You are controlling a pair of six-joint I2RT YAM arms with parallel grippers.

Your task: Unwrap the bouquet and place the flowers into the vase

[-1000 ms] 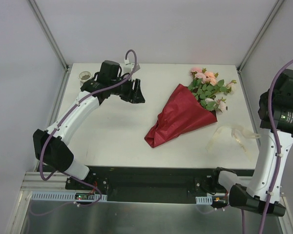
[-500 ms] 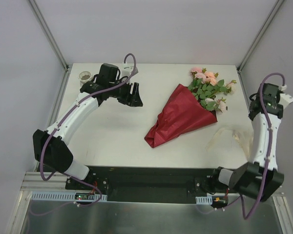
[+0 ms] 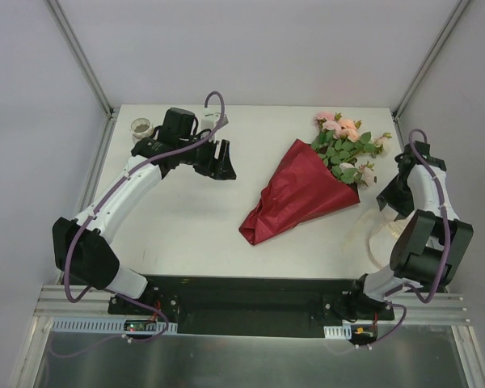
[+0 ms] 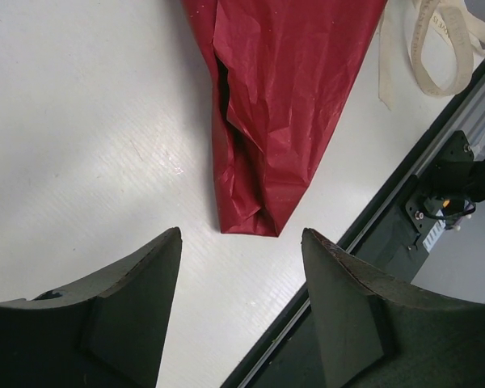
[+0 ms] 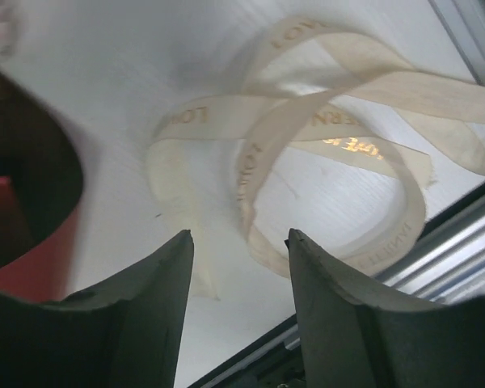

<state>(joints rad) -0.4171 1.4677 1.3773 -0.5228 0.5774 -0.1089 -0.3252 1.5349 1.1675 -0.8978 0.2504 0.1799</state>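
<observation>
While one bouquet (image 3: 317, 179) lies in its dark red paper (image 3: 287, 202) right of the table's (image 3: 186, 218) middle, its blooms (image 3: 339, 126) too bunched to count, one cream ribbon (image 5: 307, 137) lies loose by the right front edge. One vase (image 3: 140, 127) stands in the far left corner. Two claws gape empty: the left claw (image 4: 241, 238) left of the red paper, the right claw (image 5: 238, 234) over the ribbon.

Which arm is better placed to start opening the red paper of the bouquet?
Probably left: the left gripper is open and faces the loose fold of the red paper, while the right gripper hangs over the ribbon.
</observation>
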